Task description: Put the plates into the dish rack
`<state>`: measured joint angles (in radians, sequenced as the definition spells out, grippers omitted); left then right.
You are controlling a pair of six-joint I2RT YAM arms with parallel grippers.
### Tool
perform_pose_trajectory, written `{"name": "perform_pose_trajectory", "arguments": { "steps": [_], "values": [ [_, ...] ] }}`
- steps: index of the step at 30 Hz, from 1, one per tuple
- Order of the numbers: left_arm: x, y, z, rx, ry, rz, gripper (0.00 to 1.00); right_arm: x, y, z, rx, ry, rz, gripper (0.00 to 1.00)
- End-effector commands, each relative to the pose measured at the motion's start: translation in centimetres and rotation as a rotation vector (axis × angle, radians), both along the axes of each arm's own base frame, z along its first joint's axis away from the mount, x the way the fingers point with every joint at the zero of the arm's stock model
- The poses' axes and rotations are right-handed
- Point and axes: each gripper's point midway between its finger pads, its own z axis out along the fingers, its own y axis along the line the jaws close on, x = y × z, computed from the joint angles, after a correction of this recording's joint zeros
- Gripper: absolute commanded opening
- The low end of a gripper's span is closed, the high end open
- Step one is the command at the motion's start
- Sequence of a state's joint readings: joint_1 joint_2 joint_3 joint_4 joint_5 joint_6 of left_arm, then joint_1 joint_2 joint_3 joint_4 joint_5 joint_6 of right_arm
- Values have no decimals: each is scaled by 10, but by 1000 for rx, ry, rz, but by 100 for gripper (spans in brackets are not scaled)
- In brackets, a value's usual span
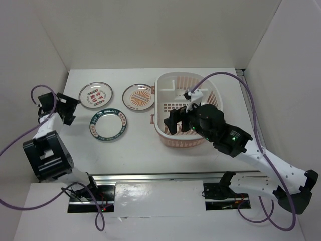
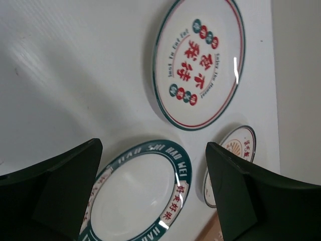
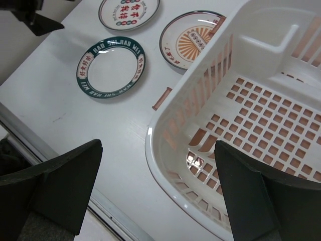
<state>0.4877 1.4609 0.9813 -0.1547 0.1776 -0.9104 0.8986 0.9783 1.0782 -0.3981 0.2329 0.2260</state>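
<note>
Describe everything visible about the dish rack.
Oval plastic dish rack, white and pale pink, with slotted sides and a grid floor, upright on the table, right of centre. No plate shows inside. The sunburst plate lies beside its left side; contact unclear. The open right gripper hangs over its near end.

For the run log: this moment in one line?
red-motif, orange-sunburst, teal-rimmed round white plates on table | oval white-pink plastic dish rack: no plates | left gripper: open, beside plates | right gripper: open, over rack

White tabletop (image 1: pixel 140 150), plain off-white walls (image 1: pixel 165 30) on three sides. Metal rail (image 1: pixel 165 176) along near edge. Lighting even.
</note>
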Motion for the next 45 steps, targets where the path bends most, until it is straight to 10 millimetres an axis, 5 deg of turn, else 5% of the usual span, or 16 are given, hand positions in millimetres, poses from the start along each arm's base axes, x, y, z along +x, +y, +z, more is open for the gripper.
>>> {"name": "perform_pose_trajectory", "arguments": {
  "steps": [1, 2, 11, 21, 26, 28, 30, 32, 33, 35, 41, 45],
  "values": [
    [30, 10, 0, -28, -84, -31, 98, -4, 2, 25, 73, -70, 36, 100],
    [34, 8, -18, -64, -50, -47, 98, -6, 0, 30, 83, -79, 36, 100],
    [55, 10, -77, -122, 33, -58, 95, -12, -5, 41, 112, -100, 45, 100],
    [81, 8, -116, -170, 79, -51, 82, -9, 3, 28, 99, -77, 52, 100],
    [93, 7, -119, -160, 92, -57, 75, -6, 7, 24, 91, -70, 52, 100],
    [94, 9, -127, -169, 114, -41, 68, -6, 8, 26, 98, -76, 52, 100],
    [92, 10, -132, -173, 138, -32, 50, -5, 7, 26, 104, -72, 41, 100],
    [92, 12, -131, -168, 144, -26, 20, -3, 9, 26, 104, -72, 41, 100],
    [92, 11, -135, -172, 152, -25, 20, -5, 11, 26, 104, -72, 50, 100],
    [85, 10, -143, -184, 195, -16, 0, -4, 10, 26, 103, -74, 39, 100],
    [91, 13, -134, -191, 194, -9, 0, -3, 9, 21, 100, -63, 27, 100],
    [110, 5, -72, -168, 10, -99, 0, 2, 8, 20, 94, -68, 0, 100]
  ]
}}
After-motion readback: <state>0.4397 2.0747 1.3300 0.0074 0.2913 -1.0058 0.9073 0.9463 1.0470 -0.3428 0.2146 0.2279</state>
